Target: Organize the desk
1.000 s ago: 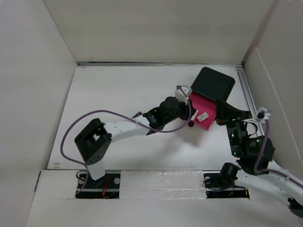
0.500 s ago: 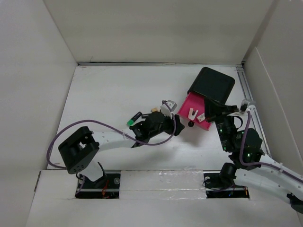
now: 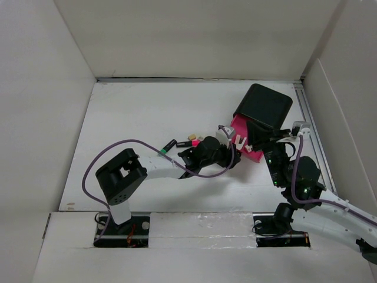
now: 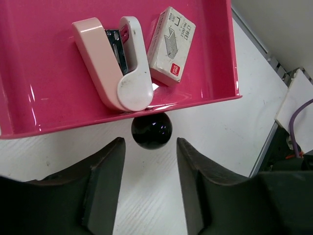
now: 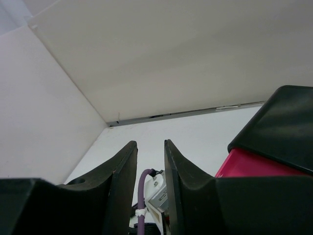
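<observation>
1. See the worktop (image 3: 135, 112) spread white under both arms, with the black box (image 3: 265, 106) at its far right corner and the pink drawer (image 4: 44, 98) pulled out.
2. Find the left tool (image 4: 149, 152) wide and empty, facing the black knob (image 4: 151, 130) just ahead of its gap.
3. Centre on the knob before closing, then move straight along the drawer's run to avoid jolting the stapler (image 4: 115, 63) and staple box (image 4: 171, 46).
4. Find the right tool (image 5: 150, 161) narrow-gapped, holding nothing.
5. Mind the loose small things (image 3: 177, 143) mid-worktop, likely bound for the drawer.

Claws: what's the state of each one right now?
Left claw: open, empty, drawer knob at its tips.
Right claw: open, empty.
</observation>
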Robot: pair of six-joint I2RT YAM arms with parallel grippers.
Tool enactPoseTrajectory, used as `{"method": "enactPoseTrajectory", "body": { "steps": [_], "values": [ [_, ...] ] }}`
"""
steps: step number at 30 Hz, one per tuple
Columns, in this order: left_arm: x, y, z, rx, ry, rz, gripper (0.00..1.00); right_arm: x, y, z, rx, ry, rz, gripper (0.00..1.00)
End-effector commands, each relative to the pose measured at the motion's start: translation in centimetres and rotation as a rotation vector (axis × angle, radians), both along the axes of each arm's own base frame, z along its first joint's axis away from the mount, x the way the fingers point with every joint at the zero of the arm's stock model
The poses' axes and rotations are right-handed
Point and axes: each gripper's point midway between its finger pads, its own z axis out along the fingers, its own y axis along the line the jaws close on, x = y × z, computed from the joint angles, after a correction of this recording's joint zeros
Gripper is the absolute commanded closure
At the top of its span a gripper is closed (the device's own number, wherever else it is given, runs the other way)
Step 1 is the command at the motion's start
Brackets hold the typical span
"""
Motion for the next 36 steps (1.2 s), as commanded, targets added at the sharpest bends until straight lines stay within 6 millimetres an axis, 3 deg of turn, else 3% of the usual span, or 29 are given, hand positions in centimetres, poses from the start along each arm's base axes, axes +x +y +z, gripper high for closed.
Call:
{"method": "enactPoseTrajectory", "body": {
  "steps": [1,3,6,12,22,36],
  "values": [
    [0.5,-1.4,2.2,-0.054,-0.041,-0.014,0.60,-0.3,-0.4,2.2,0.035,-0.031,0.003,0.65],
    [0.7,-1.6,2.3,-0.051,-0.046,-0.013,0.70,-0.3,-0.5,2.1,0.034,-0.033,-0.001,0.65],
    [0.8,-1.8,2.5,-0.062,-0.049,-0.015,0.77,-0.4,-0.4,2.4,0.035,-0.038,0.009,0.65],
    [0.6,-2.2,3.2,-0.082,-0.056,-0.012,0.83,-0.5,-0.4,2.4,0.036,-0.039,0.012,0.65],
    [1.3,-2.3,5.1,-0.121,-0.080,0.022,0.85,-0.6,-0.5,2.5,0.039,-0.042,0.015,0.66],
    [3.6,-4.1,7.6,-0.147,-0.139,0.090,0.86,-1.1,-0.9,2.9,0.054,-0.053,0.026,0.66]
  ]
}}
